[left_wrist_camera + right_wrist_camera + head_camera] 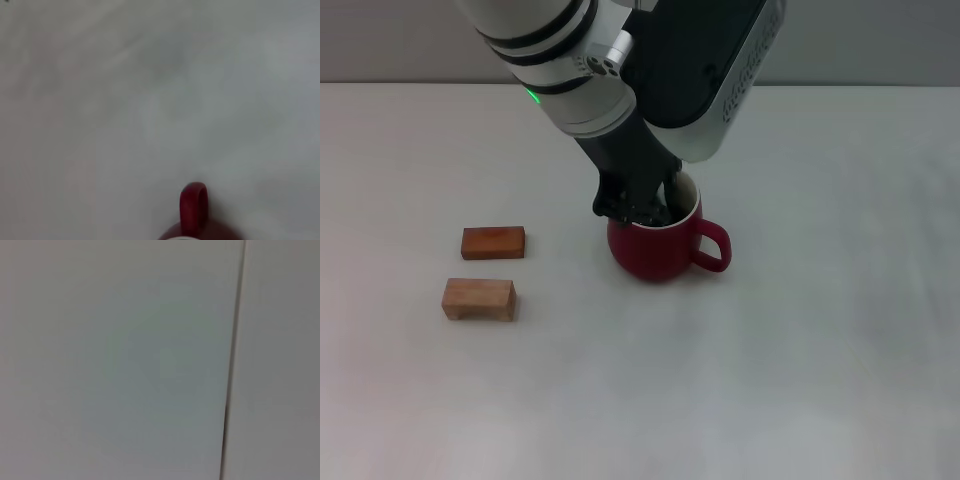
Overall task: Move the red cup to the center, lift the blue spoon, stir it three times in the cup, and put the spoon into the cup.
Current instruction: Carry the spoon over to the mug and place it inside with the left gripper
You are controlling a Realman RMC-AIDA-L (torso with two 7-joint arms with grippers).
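The red cup (660,255) stands upright near the middle of the white table (800,340), its loop handle pointing to the right in the head view. My left gripper (642,208) reaches down from above and dips into the cup's mouth at the left side of its rim. In the left wrist view only the cup's handle (193,205) and a bit of its rim show. The blue spoon is hidden; I see it in no view. My right gripper is out of view, and its wrist view shows only a pale flat surface.
Two small wooden blocks lie to the left of the cup, a reddish one (493,242) and a lighter one (479,299) nearer the front. The left arm's white and black links hang over the table's far middle.
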